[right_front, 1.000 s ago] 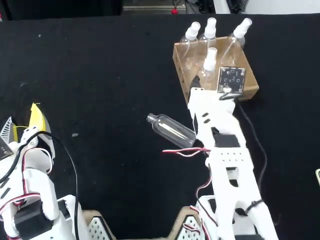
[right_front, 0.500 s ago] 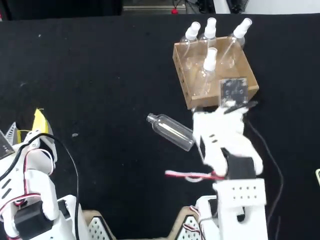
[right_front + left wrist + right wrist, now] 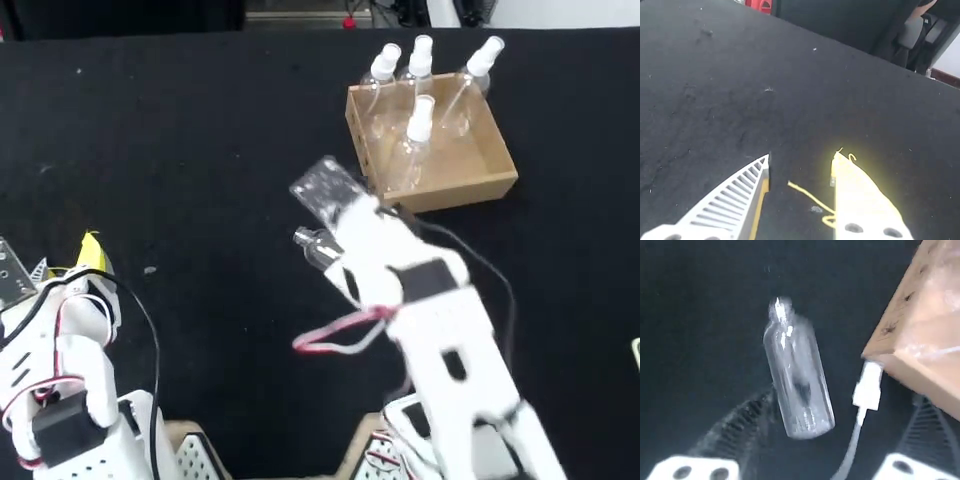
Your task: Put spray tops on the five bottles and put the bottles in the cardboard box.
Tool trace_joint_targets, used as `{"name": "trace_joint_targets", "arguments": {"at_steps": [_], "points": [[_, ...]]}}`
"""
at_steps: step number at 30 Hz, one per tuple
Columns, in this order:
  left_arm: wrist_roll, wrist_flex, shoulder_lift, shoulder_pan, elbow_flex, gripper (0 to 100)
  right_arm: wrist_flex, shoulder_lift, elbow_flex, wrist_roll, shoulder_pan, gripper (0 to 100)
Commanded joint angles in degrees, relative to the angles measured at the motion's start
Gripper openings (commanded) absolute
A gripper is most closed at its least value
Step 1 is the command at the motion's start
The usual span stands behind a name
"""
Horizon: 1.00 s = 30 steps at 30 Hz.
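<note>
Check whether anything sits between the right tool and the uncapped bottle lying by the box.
Nothing visible does. The bottle lies directly ahead of the open right tool. A loose spray top lies beside the bottle, on the side toward the box, apart from it and not across the path.

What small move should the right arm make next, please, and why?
Probably lower the open right gripper around the uncapped bottle and close on it. That bottle lies on the table beside the cardboard box, which holds four capped bottles, and a loose spray top lies next to it, so it likely needs gripping before capping.
</note>
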State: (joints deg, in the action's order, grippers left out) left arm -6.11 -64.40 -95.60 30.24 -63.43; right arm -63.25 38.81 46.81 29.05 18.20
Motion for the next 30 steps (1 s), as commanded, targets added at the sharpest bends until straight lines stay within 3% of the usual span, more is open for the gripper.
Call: {"name": "trace_joint_targets", "arguments": {"at_steps": [1, 5, 10, 13, 16, 19, 22, 30], "points": [[-0.4, -0.2, -0.4, 0.0, 0.6, 20, -2.0, -12.2, -8.9, 3.4, 0.8, 39.2], [-0.4, -0.3, -0.4, 0.0, 0.5, 20, -2.5, -21.4, -13.9, 3.5, 0.6, 39.2], [-0.4, -0.3, -0.4, 0.0, 0.0, 20, -7.6, -20.9, -14.6, 2.5, 0.7, 39.2], [-0.4, -0.2, -0.4, 0.0, -0.7, 20, -12.7, -16.0, -15.0, -5.7, 0.3, 39.2], [-0.4, -0.2, -0.4, 0.0, -0.7, 20, -16.4, -11.6, -14.9, -12.5, -6.3, 37.0], [-0.4, -0.3, -0.4, 0.0, -0.6, 20, -14.3, -11.4, -14.7, -13.5, -17.2, 29.5], [-0.4, -0.3, -0.4, 0.0, -0.4, 20, -10.6, -14.9, -14.2, -11.9, -22.9, 27.9], [-0.4, -3.7, -0.4, 0.0, 1.0, 20, 2.0, -26.9, -13.8, -17.8, -23.0, 27.6]]}}
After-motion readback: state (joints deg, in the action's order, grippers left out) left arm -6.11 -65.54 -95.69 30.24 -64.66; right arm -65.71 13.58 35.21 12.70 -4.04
